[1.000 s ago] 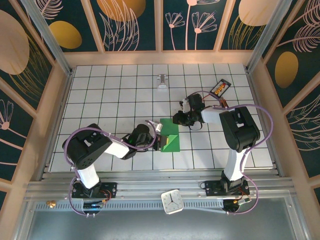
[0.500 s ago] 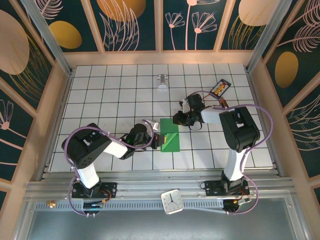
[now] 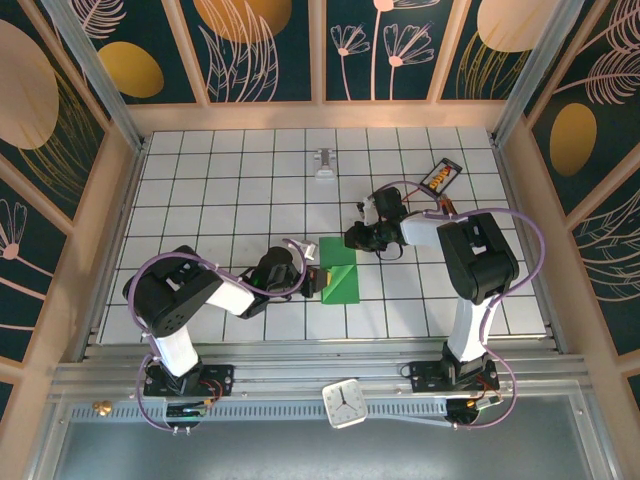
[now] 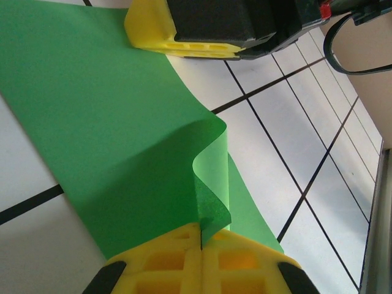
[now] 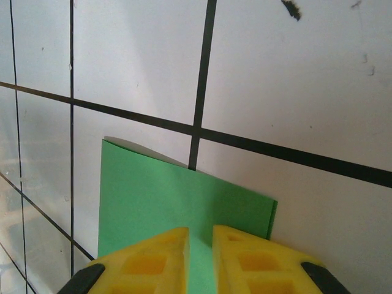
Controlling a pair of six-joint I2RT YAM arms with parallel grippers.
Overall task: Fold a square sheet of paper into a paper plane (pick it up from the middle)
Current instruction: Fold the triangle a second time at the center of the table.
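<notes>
The square sheet of paper (image 3: 342, 272) is bright green and lies on the white grid table between both arms, partly folded. My left gripper (image 3: 318, 283) is at its near-left edge. In the left wrist view the left gripper (image 4: 201, 236) is shut on a curled-up flap of the paper (image 4: 110, 122). My right gripper (image 3: 352, 240) rests on the sheet's far edge. Its yellow fingers (image 4: 153, 30) press down on the green surface. In the right wrist view the right gripper (image 5: 200, 236) has a narrow gap between its fingers, with flat paper (image 5: 159, 196) beneath them.
A small dark object with orange markings (image 3: 441, 176) lies at the back right. A grey metal piece (image 3: 323, 165) sits at the back centre. A white clock (image 3: 346, 402) rests on the near rail. Wooden walls ring the table (image 3: 200, 190).
My left gripper has drawn back slightly to the left with the paper's edge in it. The right gripper has stayed put on the sheet.
</notes>
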